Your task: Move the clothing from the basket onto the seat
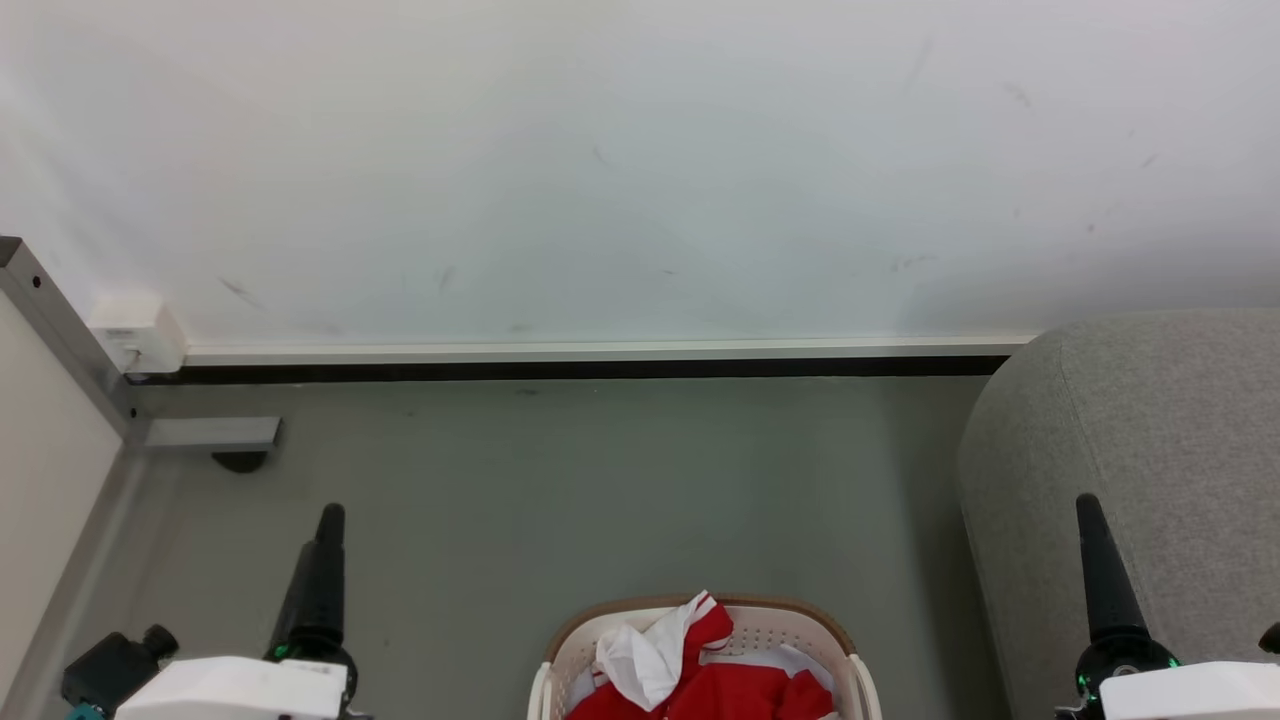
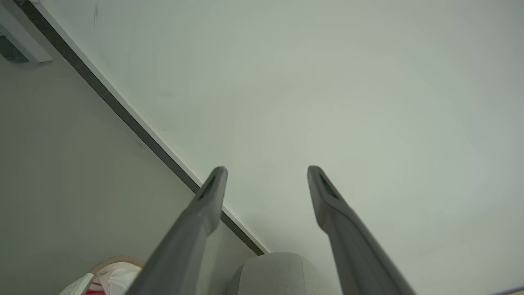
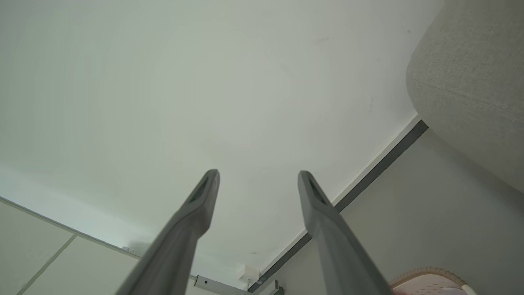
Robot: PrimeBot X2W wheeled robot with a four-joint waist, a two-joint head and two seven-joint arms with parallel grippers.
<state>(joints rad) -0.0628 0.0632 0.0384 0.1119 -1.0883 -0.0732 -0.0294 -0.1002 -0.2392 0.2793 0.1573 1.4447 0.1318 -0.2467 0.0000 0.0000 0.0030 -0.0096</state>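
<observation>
Red clothing (image 1: 715, 680) with white panels lies heaped in the cream basket (image 1: 790, 625) with a brown rim, on the floor at the bottom centre of the head view. The light-grey seat (image 1: 1150, 430) stands to the basket's right. My left gripper (image 1: 325, 530) hangs left of the basket and my right gripper (image 1: 1090, 520) is in front of the seat; both point toward the wall. In the left wrist view the left gripper (image 2: 266, 172) stands open and empty, with the basket (image 2: 116, 262) and the seat (image 2: 278, 274) low in frame. The right gripper (image 3: 258, 176) is open and empty too, with the seat (image 3: 470, 82) at upper right.
A white wall (image 1: 640, 170) with a dark baseboard (image 1: 600, 368) runs across the back. A pale panel with a grey metal frame (image 1: 60, 330) and a foot bracket (image 1: 215, 435) stands at the left. Grey floor (image 1: 600, 480) lies between basket and wall.
</observation>
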